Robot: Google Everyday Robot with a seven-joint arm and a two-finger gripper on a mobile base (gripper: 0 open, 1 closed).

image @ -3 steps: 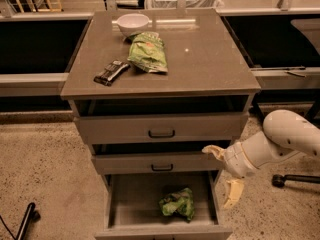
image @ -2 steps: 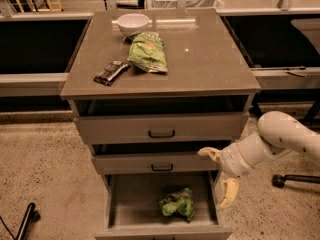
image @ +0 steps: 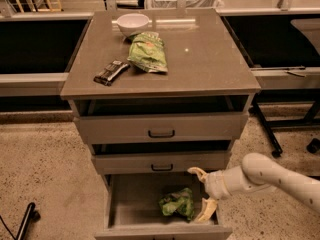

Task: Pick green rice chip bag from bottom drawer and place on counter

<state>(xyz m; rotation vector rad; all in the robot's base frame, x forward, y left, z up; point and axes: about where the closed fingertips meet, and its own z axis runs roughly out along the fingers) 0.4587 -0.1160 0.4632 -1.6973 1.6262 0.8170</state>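
My claw (image: 202, 193) is hanging over the right side of the pulled-out bottom drawer (image: 131, 206), its two pale fingers spread wide and gripping nothing. One finger is pointing toward the drawer's back and the other toward its front. My white arm is stretching in from the right.

Just left of the claw, the green rice chip bag (image: 177, 204) is lying crumpled on the drawer's pale floor, close against the nearer finger. I cannot tell whether it is touching.

Directly above and behind the claw, two shallower drawers are standing slightly ajar. The lower drawer's black handle (image: 162, 167) is sitting just left of my upper finger, and the upper drawer's handle (image: 161, 133) is higher up.

Farther up, the counter (image: 205, 59) is topping the cabinet. Up and to the left of the claw, a dark snack bar (image: 111, 72) is lying near the counter's left edge, and a paler green bag (image: 148, 52) is resting just beside it. A white bowl (image: 132, 23) is sitting behind them at the far edge.
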